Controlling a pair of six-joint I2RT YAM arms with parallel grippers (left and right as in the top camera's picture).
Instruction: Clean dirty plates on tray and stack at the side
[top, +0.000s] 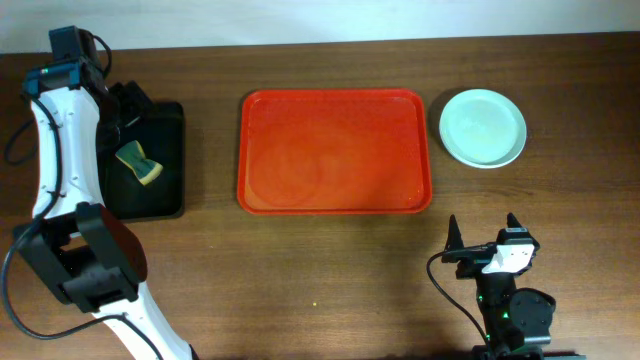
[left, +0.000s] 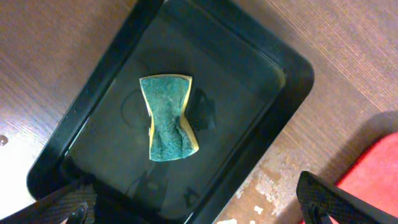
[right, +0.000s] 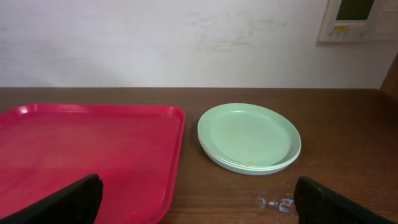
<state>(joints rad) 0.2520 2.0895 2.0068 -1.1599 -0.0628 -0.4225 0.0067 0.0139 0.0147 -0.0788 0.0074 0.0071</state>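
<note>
plates (top: 483, 127): pale mint, stacked one inside another on the surface (top: 330, 270), just beside the tray's far right corner and clear of its rim; the right wrist view shows at least two rims in the stack and a few small yellow specks on the top plate's near inner edge
tray (top: 335, 150): red, rectangular with rounded corners and a raised rim, lying flat mid-surface between the black tray and the stack; faint swirl marks show on its floor in the overhead view
black tray (top: 165, 195): at the left side of the surface, apart from the red one; its floor is glossy and throws reflections in the left wrist view
sponge (left: 168, 118): green scrub face up with a yellow edge, pinched narrow at its middle, lying roughly in the middle of the black tray and touching no wall
left end effector (left: 193, 202): hangs above the black tray, its fingers spread wide at the two bottom corners of its own view; nothing is between them, and the sponge lies apart from both
right end effector (top: 483, 232): near the front edge of the surface, in front of the stack and well apart from it, pointing toward the tray and plates; its fingers stand wide open with nothing held
droplets (right: 277, 202): a small wet patch on the surface in front of the stack, near the right-hand finger in the right wrist view
wall (right: 155, 43): white, behind the far edge of the surface, with a pale panel (right: 360, 18) at its upper right
</note>
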